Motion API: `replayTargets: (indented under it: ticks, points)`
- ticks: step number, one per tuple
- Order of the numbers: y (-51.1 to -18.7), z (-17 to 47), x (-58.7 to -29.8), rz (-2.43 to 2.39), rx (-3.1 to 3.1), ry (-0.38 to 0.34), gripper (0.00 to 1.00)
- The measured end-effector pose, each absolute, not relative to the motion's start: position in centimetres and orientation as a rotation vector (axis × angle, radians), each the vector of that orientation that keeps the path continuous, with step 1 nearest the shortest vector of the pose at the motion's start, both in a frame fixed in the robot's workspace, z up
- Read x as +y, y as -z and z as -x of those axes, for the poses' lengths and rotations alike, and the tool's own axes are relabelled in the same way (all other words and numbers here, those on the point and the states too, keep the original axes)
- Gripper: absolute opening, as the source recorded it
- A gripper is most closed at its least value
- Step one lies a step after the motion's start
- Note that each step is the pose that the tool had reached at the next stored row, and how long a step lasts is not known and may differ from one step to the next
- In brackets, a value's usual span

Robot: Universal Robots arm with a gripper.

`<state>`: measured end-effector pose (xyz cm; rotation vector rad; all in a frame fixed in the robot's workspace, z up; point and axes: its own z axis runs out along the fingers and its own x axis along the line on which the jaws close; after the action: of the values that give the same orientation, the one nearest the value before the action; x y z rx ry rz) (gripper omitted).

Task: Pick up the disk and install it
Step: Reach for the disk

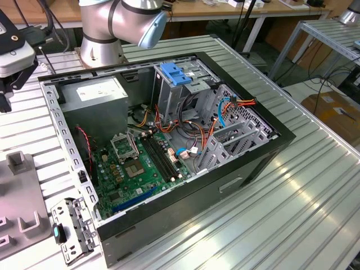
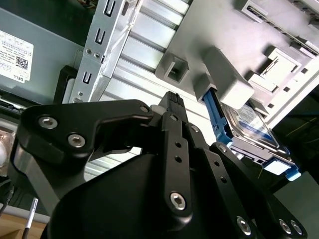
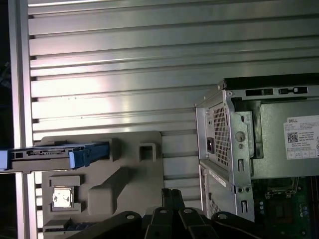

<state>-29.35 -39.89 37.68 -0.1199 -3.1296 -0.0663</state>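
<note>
The ribbed metal tabletop is carrying everything. On it the open computer case is lying on its side, showing its green board, a grey power supply and a metal drive cage with a blue latch. Orange and red cables are trailing beside the cage. The arm is rising behind the case.

Beside the case a grey moulded holder is sitting on the tabletop. The disk is standing on edge in a slot of that holder, with its blue frame touching a grey block. In the second wrist view the disk is showing its labelled face.

The end effector is hovering over the holder near the case's corner, apart from the disk. Its fingers are pressing together and pinching nothing.

The main risk, as I judge it, is in the grasp. With the fingers together, the end effector would be knocking the disk rather than straddling it. A bump could be tipping the disk in its slot or wedging it there. The disk is thin and upright, so an off-centre pinch may be twisting it against the grey block. In the case, the loose cables are lying close to the cage — a carried disk could be snagging them.
</note>
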Motion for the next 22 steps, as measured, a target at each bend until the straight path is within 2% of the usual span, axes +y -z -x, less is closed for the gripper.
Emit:
replayTargets:
  ticks: [22]
  points:
    - [-37.5, 32.8, -39.8, 0.12, -3.128, 0.068, 0.11]
